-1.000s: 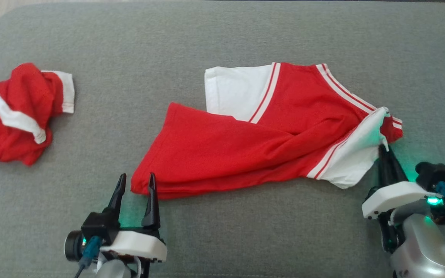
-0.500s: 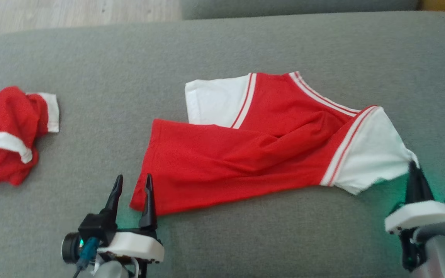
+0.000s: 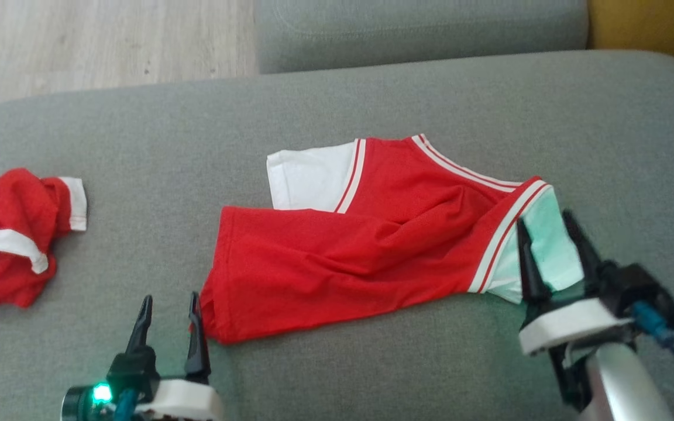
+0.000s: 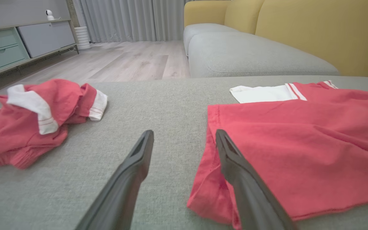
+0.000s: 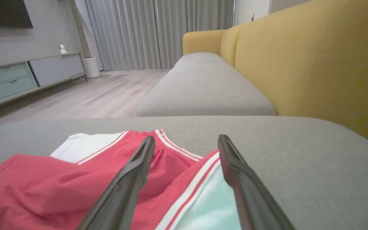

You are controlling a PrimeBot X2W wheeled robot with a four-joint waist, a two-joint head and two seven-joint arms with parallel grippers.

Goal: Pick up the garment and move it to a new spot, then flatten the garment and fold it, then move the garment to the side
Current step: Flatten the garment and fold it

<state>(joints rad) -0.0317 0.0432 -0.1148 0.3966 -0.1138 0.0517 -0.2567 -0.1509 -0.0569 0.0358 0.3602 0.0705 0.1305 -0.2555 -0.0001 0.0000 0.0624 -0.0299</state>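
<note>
- Far left on the grey cushion (image 3: 138,146) lies a small scrunched red pile (image 3: 9,234). It is well apart from both grippers.
- The left gripper (image 3: 171,299) is at the near edge. Its two fingers are spread wide with nothing between them. The shirt's bottom corner lies just to its right, beside one finger (I cannot tell if they touch).
- The red shirt (image 3: 343,257) lies in the middle of the cushion, folded over on itself. Its long way runs left to right, with the bottom edge on the left and one sleeve on the right.
- The right gripper (image 3: 544,221) is wide open and holds nothing. Its fingers sit over the near white sleeve (image 3: 549,252) at the shirt's right end.
- Each gripper is next to one end of the shirt, so I think the next fold brings one end over to the other.
</note>
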